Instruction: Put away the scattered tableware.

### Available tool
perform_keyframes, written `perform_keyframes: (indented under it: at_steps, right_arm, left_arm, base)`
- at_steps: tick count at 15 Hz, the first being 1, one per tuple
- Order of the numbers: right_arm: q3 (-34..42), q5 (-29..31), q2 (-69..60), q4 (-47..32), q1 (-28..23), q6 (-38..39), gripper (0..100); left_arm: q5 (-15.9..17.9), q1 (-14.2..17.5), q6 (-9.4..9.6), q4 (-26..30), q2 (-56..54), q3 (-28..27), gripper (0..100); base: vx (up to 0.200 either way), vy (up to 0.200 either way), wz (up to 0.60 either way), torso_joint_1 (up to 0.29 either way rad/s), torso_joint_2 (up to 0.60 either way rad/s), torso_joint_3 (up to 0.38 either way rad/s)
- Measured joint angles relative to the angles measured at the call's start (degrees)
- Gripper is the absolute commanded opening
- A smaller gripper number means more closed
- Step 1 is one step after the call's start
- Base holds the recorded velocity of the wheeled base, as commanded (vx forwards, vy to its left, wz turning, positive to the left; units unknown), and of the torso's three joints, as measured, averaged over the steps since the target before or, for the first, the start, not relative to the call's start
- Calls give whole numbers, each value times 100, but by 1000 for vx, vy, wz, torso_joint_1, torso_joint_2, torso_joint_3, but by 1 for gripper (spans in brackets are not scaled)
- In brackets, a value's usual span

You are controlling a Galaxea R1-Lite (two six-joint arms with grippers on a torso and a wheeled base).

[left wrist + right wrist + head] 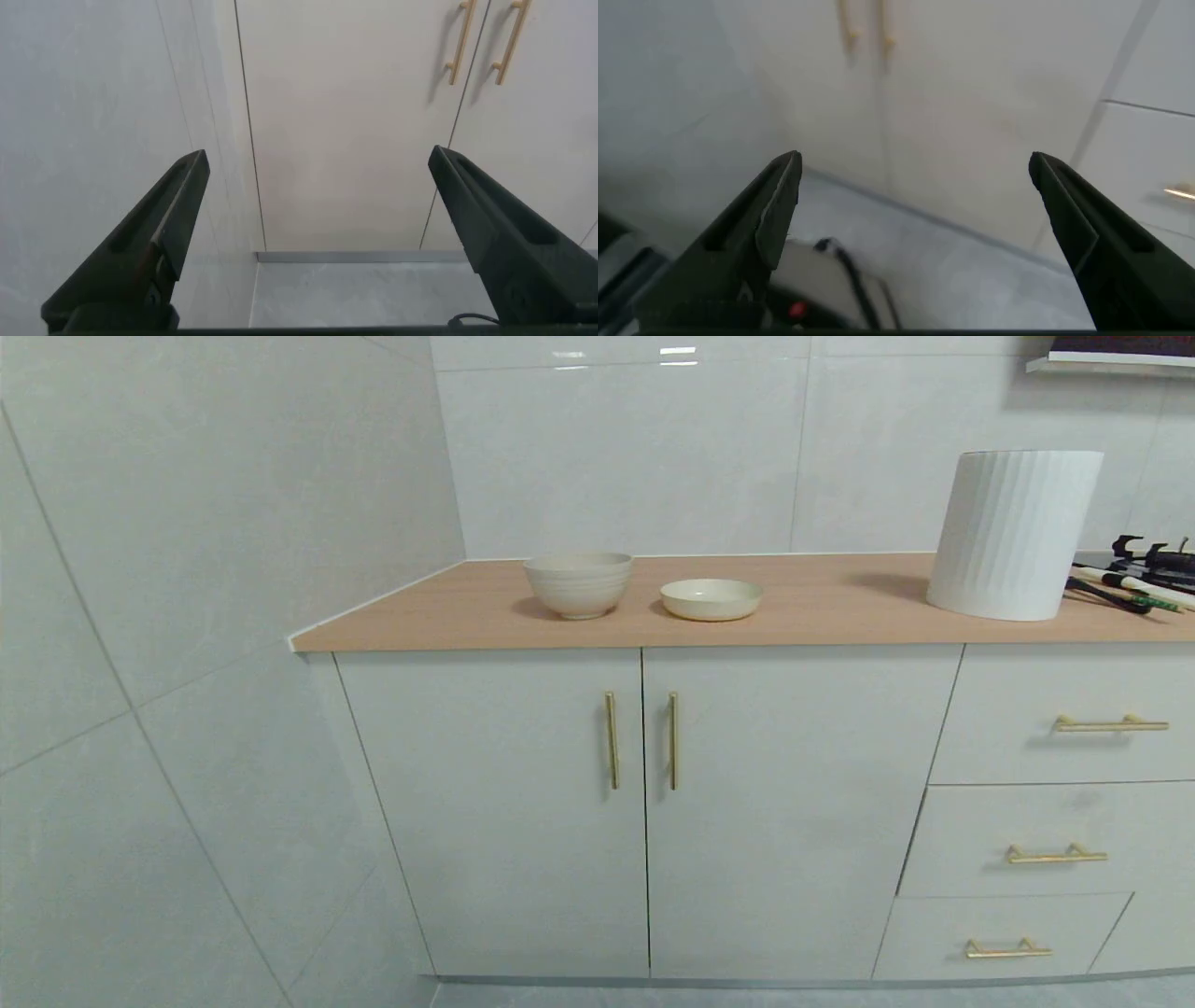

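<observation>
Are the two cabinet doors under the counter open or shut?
Shut. Both cabinet doors sit flush with the front, with only a thin seam between their gold handles.

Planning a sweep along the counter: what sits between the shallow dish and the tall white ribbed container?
Nothing. In the head view, only bare wooden countertop runs between the dish and the container.

The wooden countertop (840,611) bears a ribbed bowl (579,583), a shallow dish (711,598), a white fluted container (1013,532) and utensils (1131,586).
</observation>
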State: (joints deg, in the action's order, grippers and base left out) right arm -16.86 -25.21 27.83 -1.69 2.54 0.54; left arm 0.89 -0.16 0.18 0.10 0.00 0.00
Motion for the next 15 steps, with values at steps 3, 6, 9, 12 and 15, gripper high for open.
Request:
perform_keyframes:
  at_steps: [3, 6, 9, 12, 15]
  right_arm:
    - [-510, -119, 1643, 801, 763, 48, 100]
    - [-974, -158, 3349, 2049, 1480, 230, 100]
    - [-1792, -185, 4738, 2720, 2094, 611, 100]
    - [-2669, -202, 5744, 2818, 2370, 817, 100]
    - [-3477, -211, 6533, 2761, 2510, 939, 100]
  left_arm:
    - [0, -2, 0, -2, 0, 0, 100]
    - [0, -2, -2, 0, 0, 0, 100]
    - [0, -2, 0, 0, 0, 0, 100]
    - [0, -2, 0, 0, 0, 0, 100]
    - [0, -2, 0, 1, 0, -2, 100]
  base:
    - [0, 0, 0, 0, 0, 0]
    - [0, 0, 0, 0, 0, 0]
    - [0, 0, 0, 0, 0, 0]
    - [0, 0, 0, 0, 0, 0]
    - [0, 0, 0, 0, 0, 0]
